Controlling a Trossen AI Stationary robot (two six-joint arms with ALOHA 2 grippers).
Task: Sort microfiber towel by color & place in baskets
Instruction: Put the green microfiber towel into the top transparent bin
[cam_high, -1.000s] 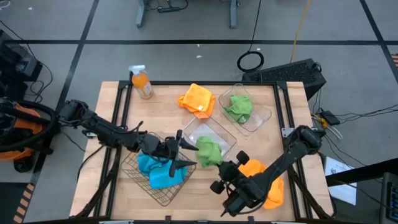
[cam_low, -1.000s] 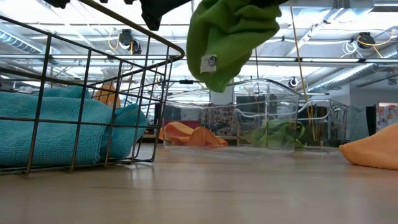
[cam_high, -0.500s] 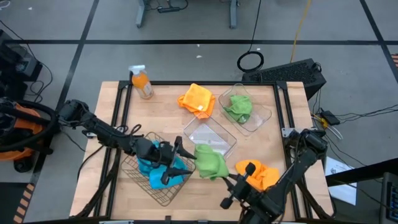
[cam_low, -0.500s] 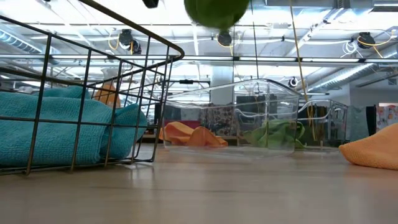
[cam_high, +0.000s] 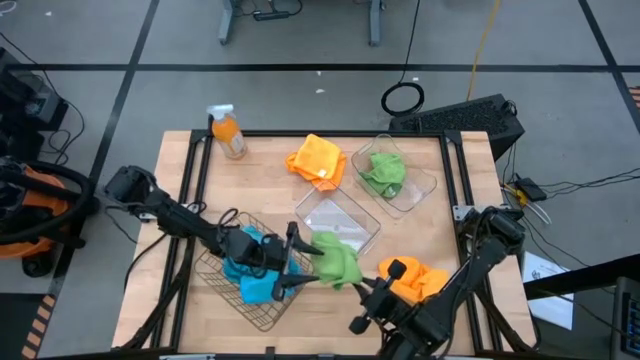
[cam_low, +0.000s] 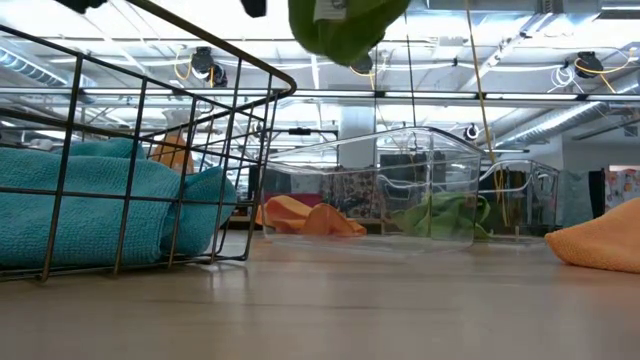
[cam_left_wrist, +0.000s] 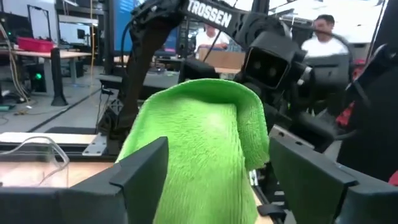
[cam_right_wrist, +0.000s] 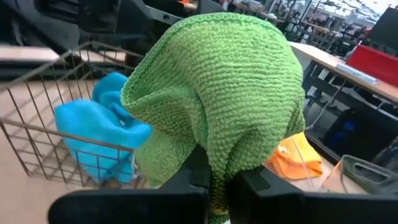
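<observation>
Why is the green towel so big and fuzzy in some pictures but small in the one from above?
In the left wrist view and right wrist view the green towel sits right in front of the lens, so it fills the picture; the people behind it look soft. In the high view the camera is far above. In the low view only its bottom edge shows.

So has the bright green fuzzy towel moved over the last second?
Yes. The green towel, pinched by the right gripper, sat over the empty clear tub's front edge; now it hangs nearer the table's front edge, beside the dark wire basket.
</observation>
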